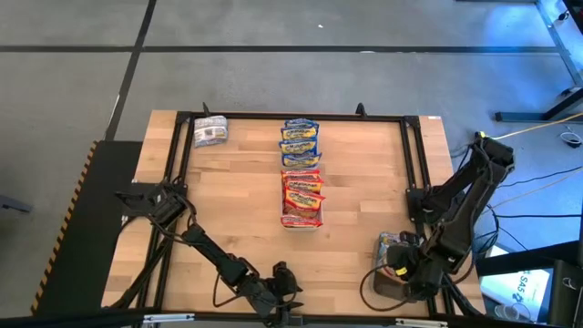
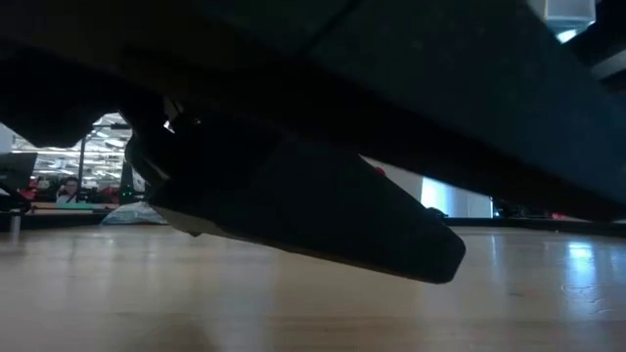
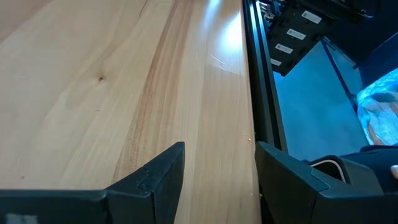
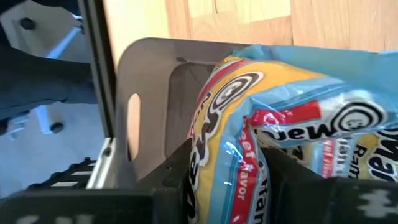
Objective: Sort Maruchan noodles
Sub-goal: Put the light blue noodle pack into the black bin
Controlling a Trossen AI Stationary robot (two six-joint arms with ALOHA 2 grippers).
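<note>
Over the dark grey tray (image 4: 146,106) at the table's near right corner, the right gripper (image 4: 227,180) is part open around a blue-yellow packet (image 4: 298,118), its crinkled wrapper not yet gripped between the fingers. Only the right wrist view shows this; from above, the right gripper (image 1: 398,266) is mostly arm and a scrap of wrapper. Farther along the wooden table (image 1: 237,191) from that tray lie a row of blue-yellow packets (image 1: 300,141), a red-orange stack (image 1: 301,196) just beside it, and a silver-grey packet (image 1: 210,133) toward the far left corner. The left gripper (image 3: 217,171) hangs spread and empty by the table's near edge, left of the tray. A dark arm link (image 2: 313,220) fills the low view.
</note>
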